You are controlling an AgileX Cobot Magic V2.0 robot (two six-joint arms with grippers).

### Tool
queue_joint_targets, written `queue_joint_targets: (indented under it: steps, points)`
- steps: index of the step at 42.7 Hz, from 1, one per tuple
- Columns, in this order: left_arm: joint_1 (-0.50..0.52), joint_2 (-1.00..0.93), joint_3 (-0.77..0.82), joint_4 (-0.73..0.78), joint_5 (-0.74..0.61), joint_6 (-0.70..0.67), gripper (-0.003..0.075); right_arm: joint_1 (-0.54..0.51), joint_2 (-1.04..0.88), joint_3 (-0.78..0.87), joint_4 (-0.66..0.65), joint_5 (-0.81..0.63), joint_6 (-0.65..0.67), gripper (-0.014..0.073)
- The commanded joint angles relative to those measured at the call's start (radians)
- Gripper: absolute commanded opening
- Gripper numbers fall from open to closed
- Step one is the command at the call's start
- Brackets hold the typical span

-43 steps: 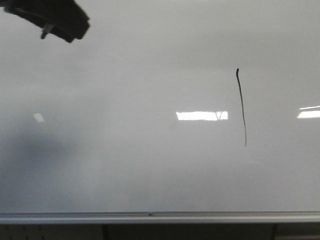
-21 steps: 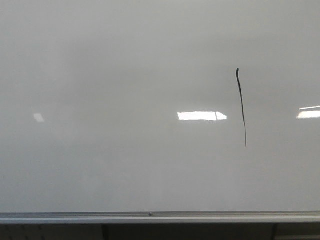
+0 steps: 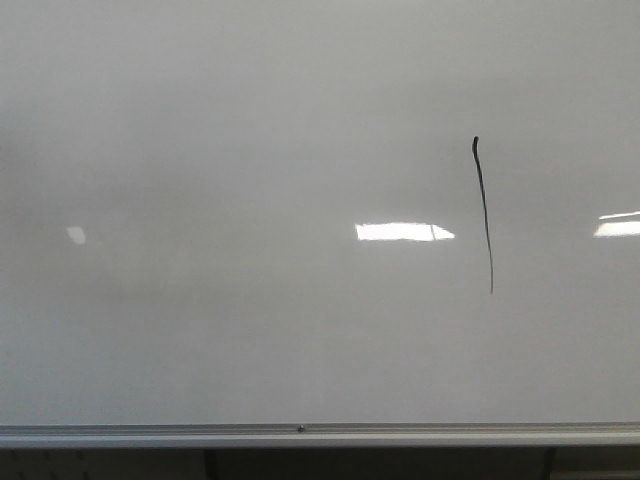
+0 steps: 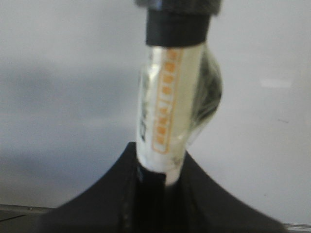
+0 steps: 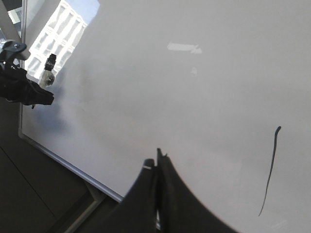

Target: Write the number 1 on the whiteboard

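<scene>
The whiteboard (image 3: pixel 250 150) fills the front view, a silver rail along its bottom edge. On its right half stands the number 1 (image 3: pixel 484 215), a thin black stroke with a small hook on top; the right wrist view shows the same number 1 (image 5: pixel 270 171) on the whiteboard (image 5: pixel 194 97). My left gripper (image 4: pixel 158 167) is shut on a marker (image 4: pixel 167 114) with a white and orange label and a black cap end. That left gripper (image 5: pixel 22 87) also appears far off in the right wrist view, marker (image 5: pixel 48 70) pointing up. My right gripper (image 5: pixel 157 162) is shut, holding nothing.
Bright rectangular light reflections (image 3: pixel 400 232) lie on the board, one left of the stroke and one at the right edge. Below the rail (image 3: pixel 300 433) is a dark frame. The board's lower corner and edge (image 5: pixel 63 162) show in the right wrist view.
A second ago the left gripper's dark shape was in the top left corner of the front view; it has left that view. The stroke is unchanged.
</scene>
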Motion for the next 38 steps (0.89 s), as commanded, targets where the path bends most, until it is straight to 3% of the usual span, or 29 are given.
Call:
queue_joint_targets:
  steps: [1, 28, 32, 38]
  points:
    - [-0.025, 0.017, -0.046, -0.005, -0.068, -0.002, -0.0020, -0.005, -0.003, -0.026, 0.031, -0.029, 0.000, -0.0060]
    - [-0.060, 0.167, -0.163, -0.003, -0.036, -0.002, -0.0013, -0.005, -0.003, -0.026, 0.031, -0.029, 0.000, -0.0060]
    - [-0.060, 0.167, -0.163, -0.001, -0.027, -0.002, 0.0052, -0.005, -0.003, -0.026, 0.031, -0.029, 0.000, -0.0060]
    - [-0.060, 0.167, -0.163, 0.009, -0.022, -0.002, 0.0244, -0.005, -0.003, -0.026, 0.031, -0.029, 0.000, -0.0060]
